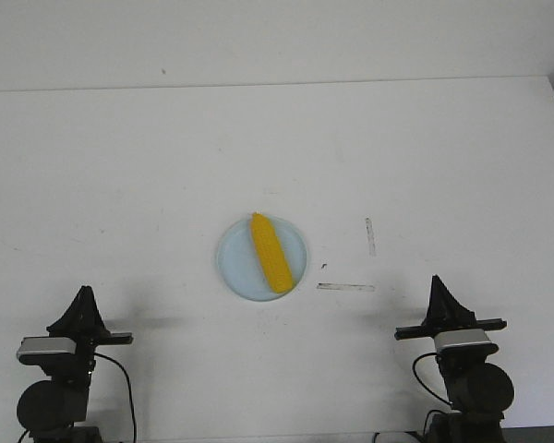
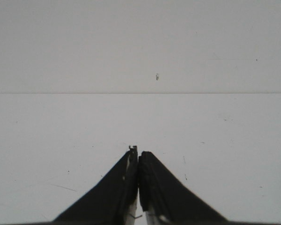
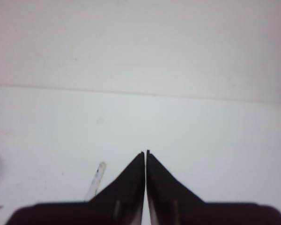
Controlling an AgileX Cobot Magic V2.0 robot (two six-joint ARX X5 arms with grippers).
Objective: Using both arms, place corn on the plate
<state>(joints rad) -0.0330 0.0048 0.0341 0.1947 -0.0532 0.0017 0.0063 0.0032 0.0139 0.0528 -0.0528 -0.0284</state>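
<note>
The corn (image 1: 270,253) is lying flat on the plate (image 1: 232,266), set on a diagonal with its tapered end pointing toward the far side and its blunt end near the plate's near-right rim. It pretty much spans the whole plate. The plate itself sits around the middle of the white counter (image 1: 120,166), a bit toward the robot's side.

Just right of the plate there are two thin strips of tape (image 1: 345,287) stuck on the counter, one running sideways and one running front to back.

Both arms are parked well back from the plate, near the front edge. The left gripper (image 2: 138,154) has its jaws pressed together with nothing between them, just bare counter ahead. Same deal for the right gripper (image 3: 145,153): jaws closed tight and empty, with one tape strip showing beside it.
</note>
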